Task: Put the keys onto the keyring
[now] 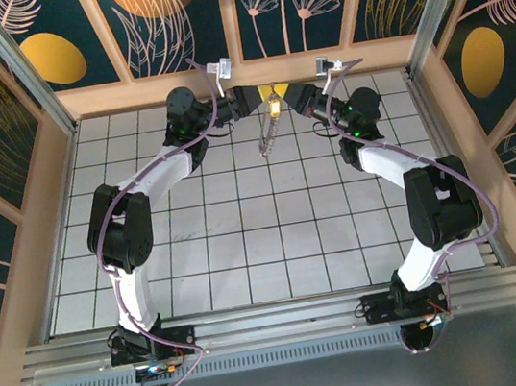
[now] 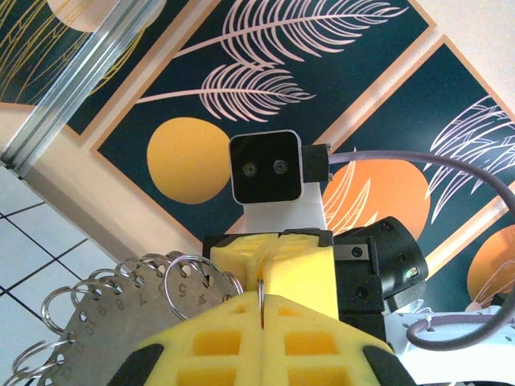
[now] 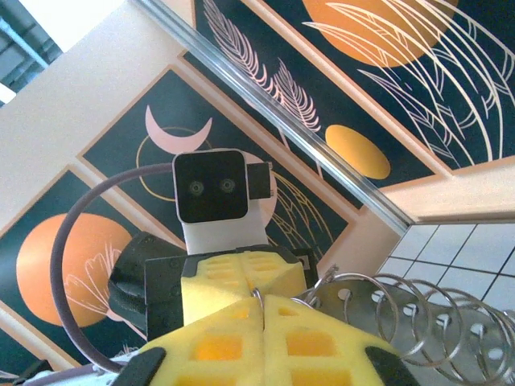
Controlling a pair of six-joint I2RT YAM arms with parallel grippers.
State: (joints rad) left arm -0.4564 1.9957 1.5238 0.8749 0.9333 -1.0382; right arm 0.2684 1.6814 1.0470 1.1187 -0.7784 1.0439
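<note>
My two grippers meet tip to tip high over the far middle of the tiled floor. My left gripper [image 1: 260, 96] [image 2: 263, 301] is shut on a thin silver ring of the keyring [image 2: 263, 283]. From the other side, my right gripper [image 1: 285, 95] [image 3: 261, 304] is shut on the same thin ring [image 3: 257, 295]. The keyring [image 1: 268, 135] hangs long and narrow below the tips. Up close it is a numbered metal plate [image 2: 96, 334] [image 3: 438, 318] carrying several split rings. The keys are out of view.
The wooden back rail [image 1: 241, 77] and painted wall panels stand just behind the grippers. Wooden side walls [image 1: 59, 213] close in the white tiled floor [image 1: 265, 240]. Both arm bases sit on the aluminium rail [image 1: 278, 324] at the near edge.
</note>
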